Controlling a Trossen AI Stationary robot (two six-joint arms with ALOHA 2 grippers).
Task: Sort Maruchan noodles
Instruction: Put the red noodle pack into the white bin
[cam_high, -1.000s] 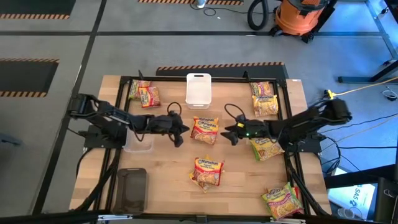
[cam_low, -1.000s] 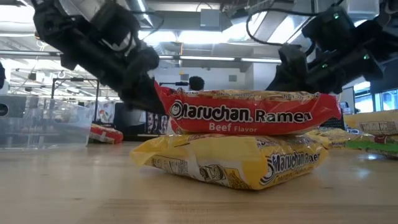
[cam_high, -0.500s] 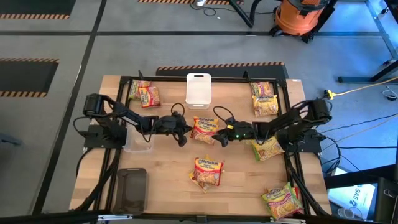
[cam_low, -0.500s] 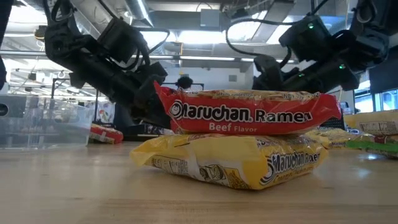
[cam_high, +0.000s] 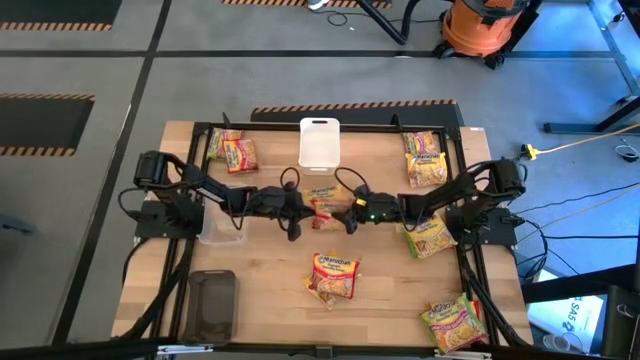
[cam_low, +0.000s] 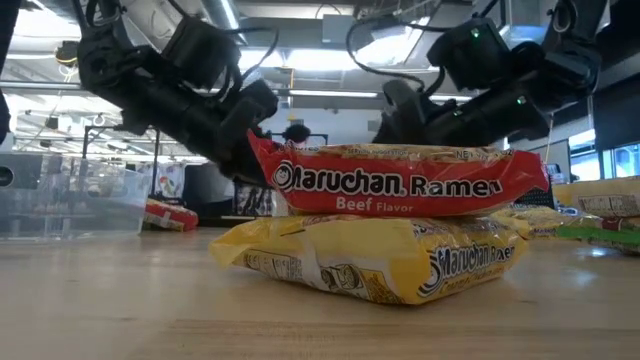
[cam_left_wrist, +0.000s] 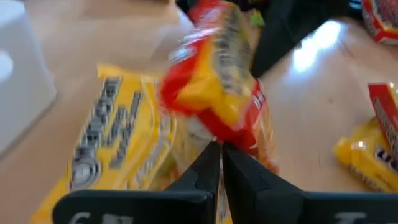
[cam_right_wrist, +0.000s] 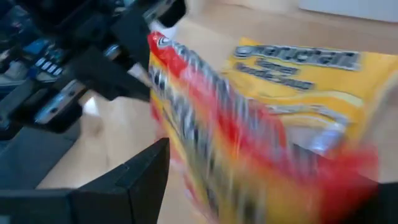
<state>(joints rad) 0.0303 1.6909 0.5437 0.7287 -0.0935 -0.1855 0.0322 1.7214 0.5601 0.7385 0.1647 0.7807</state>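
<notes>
**A:** High view first. Where are the grippers?

**B:** Both are at the middle of the table (cam_high: 180, 290). The left gripper (cam_high: 298, 207) and the right gripper (cam_high: 347, 214) face each other, with the red packet (cam_high: 326, 205) between them.

**A:** Does the left one have it?

**B:** In the left wrist view its fingers (cam_left_wrist: 202, 174) are pressed together with no gap. Their tips are at the lower edge of the red packet, which stands tilted up on its side. It looks pinched by the seam. A yellow packet (cam_left_wrist: 118, 143) lies flat just beside it.

**A:** And the right one?

**B:** Spread wide. In the right wrist view the red packet sits between its two fingers (cam_right_wrist: 146, 171), and neither finger clearly touches it. The picture is blurred, so I can't be sure.

**A:** The other noodles?

**B:** A second stack (cam_high: 333, 275) lies nearer the front edge. In the low view that is a beef packet (cam_low: 400, 180) on top of a yellow one (cam_low: 380, 260). A pair (cam_high: 232, 150) sits at the far left, and a few more (cam_high: 425, 160) at the far right. One (cam_high: 430, 236) lies under the right arm, and a heap (cam_high: 455, 320) is at the front right corner.

**A:** Bins?

**B:** The white bin (cam_high: 319, 143) is at the far middle and the clear bin (cam_high: 222, 228) is under the left arm. The dark tray (cam_high: 211, 303) is at the front left. None of the three holds a packet.
</notes>
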